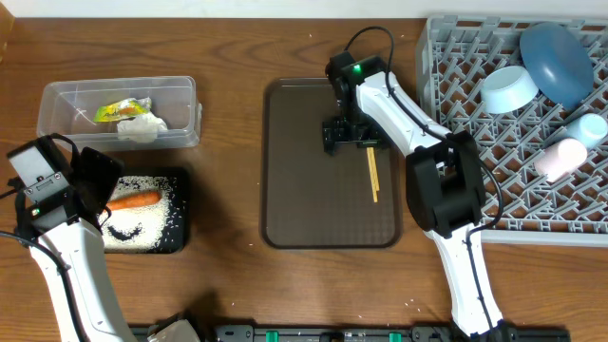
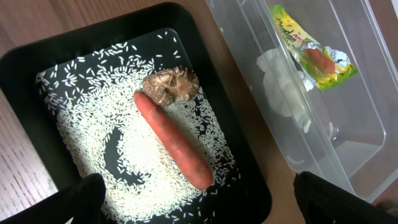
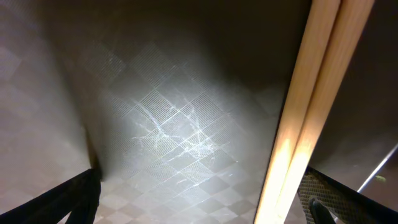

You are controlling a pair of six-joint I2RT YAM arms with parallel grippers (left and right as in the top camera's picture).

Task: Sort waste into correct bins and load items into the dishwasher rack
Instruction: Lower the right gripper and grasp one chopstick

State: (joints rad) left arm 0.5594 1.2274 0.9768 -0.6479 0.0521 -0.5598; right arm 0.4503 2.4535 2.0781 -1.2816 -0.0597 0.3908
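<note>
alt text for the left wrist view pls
A black tray holds scattered rice, a carrot and a brown lump; beside it a clear tub holds a wrapper and white paper. The left gripper, open, frames the bottom edge.

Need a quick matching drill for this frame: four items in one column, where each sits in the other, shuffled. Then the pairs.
Items:
1. carrot
2. snack wrapper
3. chopsticks
4. pale blue bowl

Places:
A. dishwasher rack
B. black tray
C. brown serving tray
D. clear tub

Pairs: 1-B, 2-D, 3-C, 4-A
</note>
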